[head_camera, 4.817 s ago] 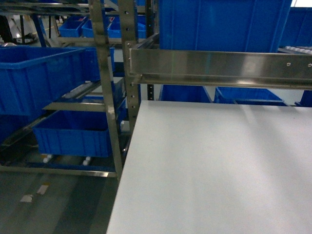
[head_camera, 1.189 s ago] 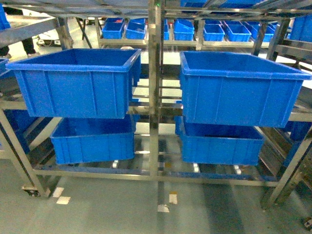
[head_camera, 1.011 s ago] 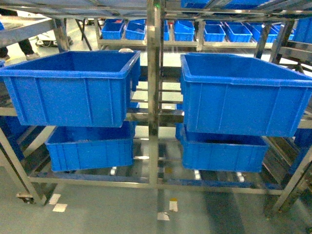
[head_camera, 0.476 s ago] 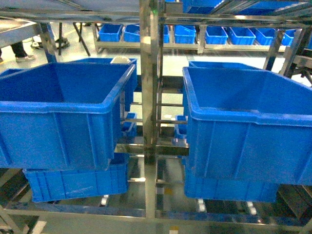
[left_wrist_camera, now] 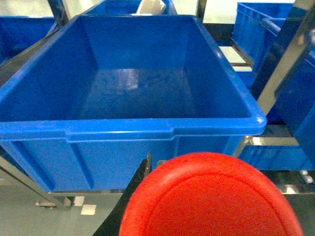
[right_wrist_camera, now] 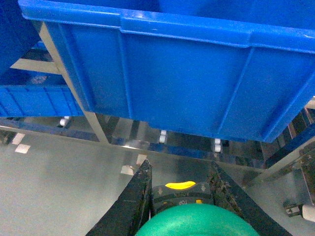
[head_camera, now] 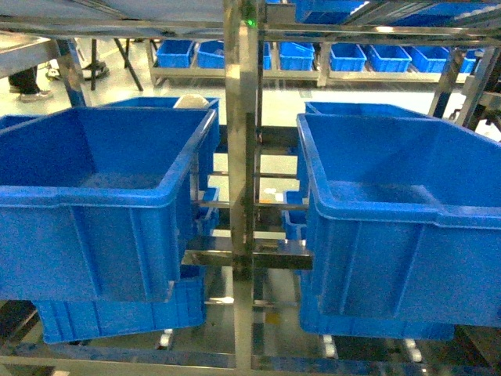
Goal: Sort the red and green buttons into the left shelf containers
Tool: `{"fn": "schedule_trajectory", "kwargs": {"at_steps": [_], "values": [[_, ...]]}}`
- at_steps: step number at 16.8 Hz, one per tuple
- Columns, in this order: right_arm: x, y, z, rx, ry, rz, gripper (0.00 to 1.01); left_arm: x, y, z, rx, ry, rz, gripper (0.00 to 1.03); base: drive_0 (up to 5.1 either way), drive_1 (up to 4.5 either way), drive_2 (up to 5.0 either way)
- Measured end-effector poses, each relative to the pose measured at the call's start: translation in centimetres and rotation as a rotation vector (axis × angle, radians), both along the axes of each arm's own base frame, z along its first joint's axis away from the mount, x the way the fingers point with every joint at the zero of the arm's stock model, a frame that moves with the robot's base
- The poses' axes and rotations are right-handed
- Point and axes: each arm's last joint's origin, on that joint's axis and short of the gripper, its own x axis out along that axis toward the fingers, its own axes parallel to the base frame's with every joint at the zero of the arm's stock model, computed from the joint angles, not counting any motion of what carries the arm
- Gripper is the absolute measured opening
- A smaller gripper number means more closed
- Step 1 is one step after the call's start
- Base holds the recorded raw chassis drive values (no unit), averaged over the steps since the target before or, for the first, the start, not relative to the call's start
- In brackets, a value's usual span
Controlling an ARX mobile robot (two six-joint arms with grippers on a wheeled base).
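Note:
In the left wrist view the red button [left_wrist_camera: 211, 201] fills the bottom of the frame. My left gripper [left_wrist_camera: 206, 169] is shut on it, and only one black finger [left_wrist_camera: 132, 199] shows beside the cap. It hangs just in front of the near rim of a deep blue shelf container [left_wrist_camera: 133, 129] whose inside looks bare. In the right wrist view my right gripper [right_wrist_camera: 180, 176] is shut on the green button [right_wrist_camera: 192, 221], its black body between both fingers, below the front wall of another blue container [right_wrist_camera: 172, 64]. The head view shows these two containers [head_camera: 102, 196] [head_camera: 391, 215] but neither gripper.
A steel shelf post [head_camera: 243, 196] stands between the two upper bins. More blue bins sit on the lower shelf level [head_camera: 117, 313] and on racks far behind [head_camera: 344, 55]. Grey floor [right_wrist_camera: 59, 172] lies under the shelf.
The head view swung from a white table to the shelf, then closed in. The two upper bins now fill the frame.

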Motion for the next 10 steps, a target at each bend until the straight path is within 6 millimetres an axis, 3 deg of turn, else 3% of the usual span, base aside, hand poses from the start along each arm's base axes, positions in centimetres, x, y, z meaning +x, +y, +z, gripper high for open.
{"fn": "schedule_trajectory", "kwargs": {"at_steps": [5, 8, 10], "values": [[0.0, 0.0, -0.02, 0.0, 0.002, 0.0, 0.29, -0.01, 0.1, -0.01, 0.002, 0.002, 0.01, 0.26, -4.9, 2.5, 2.5], [0.01, 0.06, 0.02, 0.004, -0.003, 0.012, 0.29, 0.0, 0.26, -0.03, 0.005, 0.003, 0.024, 0.26, 0.0, 0.0, 0.0], [-0.08, 0.05, -0.1, 0.003, 0.006, 0.009, 0.29, -0.03, 0.14, 0.02, 0.003, 0.001, 0.015, 0.26, -0.1, 4.01, -4.2]]}}
